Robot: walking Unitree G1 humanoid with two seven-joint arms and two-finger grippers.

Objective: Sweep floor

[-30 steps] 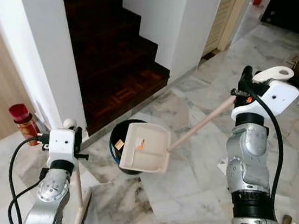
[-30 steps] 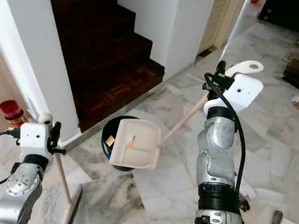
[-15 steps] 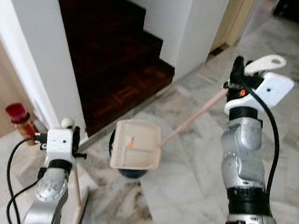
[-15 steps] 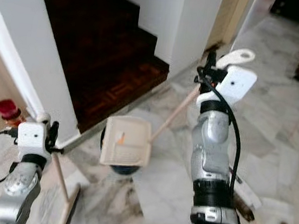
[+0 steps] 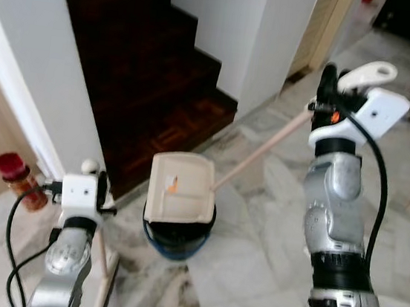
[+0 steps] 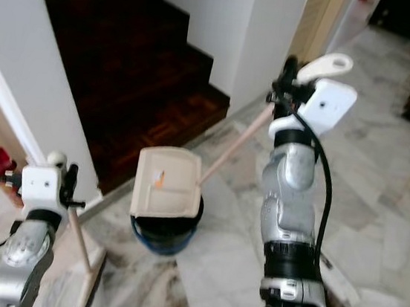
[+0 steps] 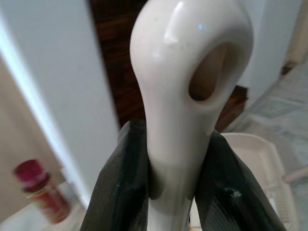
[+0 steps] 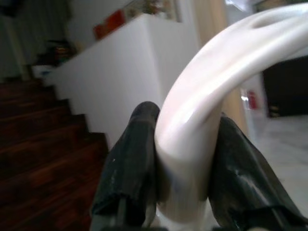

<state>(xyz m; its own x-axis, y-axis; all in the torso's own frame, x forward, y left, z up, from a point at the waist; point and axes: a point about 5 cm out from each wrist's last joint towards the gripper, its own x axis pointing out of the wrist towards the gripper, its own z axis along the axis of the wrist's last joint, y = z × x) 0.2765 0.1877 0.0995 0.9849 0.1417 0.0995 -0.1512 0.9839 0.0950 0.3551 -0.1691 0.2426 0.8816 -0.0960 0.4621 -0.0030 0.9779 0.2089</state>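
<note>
A cream dustpan with a small orange scrap in it hangs tilted over a dark bin on the marble floor. Its long handle slopes up to my right gripper, which is shut on the handle's looped top end. My left gripper is shut on the cream broom handle, low on the left. The broom stick runs down to the floor beside the bin.
A dark wooden staircase rises behind the bin between white walls. A red-capped jar stands on the floor by the left wall. Marble floor spreads to the right, with clutter at the far right edge.
The dustpan has swung from over the bin's right side to over its far side, and the right arm has shifted slightly. The camera has moved too, so the whole scene shifted.
</note>
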